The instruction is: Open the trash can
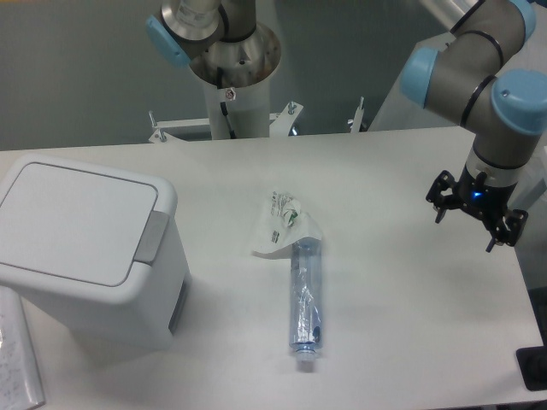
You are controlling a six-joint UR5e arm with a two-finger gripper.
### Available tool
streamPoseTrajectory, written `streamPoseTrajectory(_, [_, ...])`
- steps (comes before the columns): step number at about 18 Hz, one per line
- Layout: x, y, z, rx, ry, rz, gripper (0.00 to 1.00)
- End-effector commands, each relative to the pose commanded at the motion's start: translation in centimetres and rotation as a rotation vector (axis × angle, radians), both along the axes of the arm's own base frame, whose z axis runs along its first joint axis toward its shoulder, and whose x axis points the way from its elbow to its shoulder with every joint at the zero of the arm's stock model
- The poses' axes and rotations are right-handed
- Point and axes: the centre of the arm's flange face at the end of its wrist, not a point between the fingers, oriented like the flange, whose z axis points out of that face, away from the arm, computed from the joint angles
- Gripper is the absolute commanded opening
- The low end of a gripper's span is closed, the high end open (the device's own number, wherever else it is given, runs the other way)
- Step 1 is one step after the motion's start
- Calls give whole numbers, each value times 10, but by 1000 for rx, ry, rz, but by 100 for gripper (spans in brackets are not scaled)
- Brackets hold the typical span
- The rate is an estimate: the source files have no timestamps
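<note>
The trash can (85, 248) is a large white boxy bin at the left of the table, its flat lid (75, 220) down and a grey push-latch (153, 236) on its right rim. My gripper (475, 219) hangs over the far right of the table, well away from the bin. Its black fingers (441, 203) are spread apart and hold nothing.
A crushed clear plastic bottle (305, 307) lies in the table's middle, with a crumpled clear wrapper (285, 225) at its upper end. A white sheet-like object (19, 363) sits at the bottom left. The arm's base column (231, 77) stands behind the table.
</note>
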Motion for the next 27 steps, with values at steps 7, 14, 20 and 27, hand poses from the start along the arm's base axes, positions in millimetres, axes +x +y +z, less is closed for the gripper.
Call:
streamPoseTrajectory(7, [6,5,6,6,4,-4,100])
streamPoseTrajectory(14, [25,38,28,45,-10,153,100])
streamPoseTrajectory(20, [44,69,32,149,-78,304,100])
streamPoseTrajectory(27, [62,93,68,278,-141,493,100])
